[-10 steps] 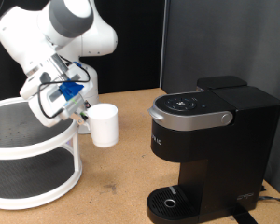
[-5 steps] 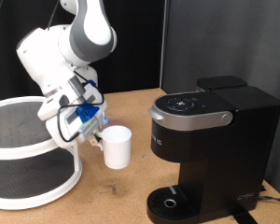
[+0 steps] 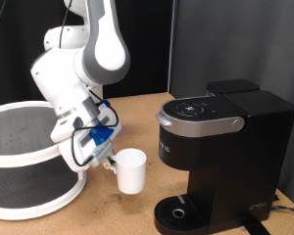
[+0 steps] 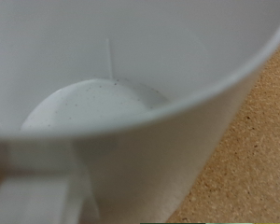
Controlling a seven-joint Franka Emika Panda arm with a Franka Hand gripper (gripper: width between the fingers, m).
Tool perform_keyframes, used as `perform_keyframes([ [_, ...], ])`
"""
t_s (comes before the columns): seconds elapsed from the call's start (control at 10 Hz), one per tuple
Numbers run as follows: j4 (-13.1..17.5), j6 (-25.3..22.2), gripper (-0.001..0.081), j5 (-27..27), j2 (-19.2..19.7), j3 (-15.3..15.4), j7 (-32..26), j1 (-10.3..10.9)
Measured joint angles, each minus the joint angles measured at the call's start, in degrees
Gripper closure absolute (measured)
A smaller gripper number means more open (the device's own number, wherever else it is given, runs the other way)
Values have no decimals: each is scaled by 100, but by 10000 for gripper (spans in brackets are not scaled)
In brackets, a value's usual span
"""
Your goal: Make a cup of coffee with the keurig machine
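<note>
Since earlier, jaws (image 3: 108,157), closed on the cup (image 3: 130,170), moved nearer the keurig (image 3: 220,157); I keep it level.

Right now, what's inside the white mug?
Nothing visible: the plain white cylindrical ceramic mug shows a bare white bottom with faint specks. Its near wall hides part of the floor. The gripper carries it.

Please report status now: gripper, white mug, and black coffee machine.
Gripper shut on plain white ceramic mug, carried above the table. Boxy black coffee machine at exterior view's right, lid down, round drip tray bare. Nothing between mug and machine.
</note>
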Motion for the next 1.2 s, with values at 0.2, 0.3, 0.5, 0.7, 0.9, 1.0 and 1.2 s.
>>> perform_keyframes([
  [0.2,189,3,734,692,334,153,-536,59],
  [0.3,281,25,734,1005,479,238,-775,83],
  [0.5,453,89,734,1556,728,418,-1184,140],
  [0.7,618,166,734,1933,930,588,-1353,194],
  [0.9,776,274,734,2178,1088,735,-1395,242],
  [1.0,861,332,734,2288,1171,796,-1406,274],
  [1.2,1030,446,734,2509,1348,907,-1480,319],
])
